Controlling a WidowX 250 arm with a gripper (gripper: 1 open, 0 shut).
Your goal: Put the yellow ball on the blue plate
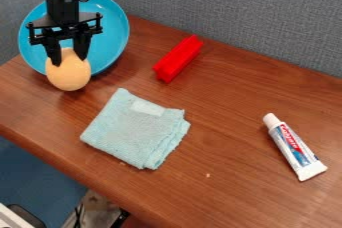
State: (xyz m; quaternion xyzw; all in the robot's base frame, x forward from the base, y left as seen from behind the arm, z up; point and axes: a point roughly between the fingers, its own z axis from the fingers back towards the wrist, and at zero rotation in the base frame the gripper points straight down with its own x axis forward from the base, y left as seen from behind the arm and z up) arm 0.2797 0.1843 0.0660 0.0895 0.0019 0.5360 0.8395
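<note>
At the surface's (241, 92) left end, the yellow ball (66, 73) is gripped by the closed pincer (67, 60) at the near rim of the tilted blue plate (114, 34), not yet set on it.

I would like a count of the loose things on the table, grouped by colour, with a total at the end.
Blue: 1, the blue plate
Yellow: 1, the yellow ball
Red: 1, the red block
Pale teal: 1, the folded cloth
White: 1, the toothpaste tube
Total: 5
</note>
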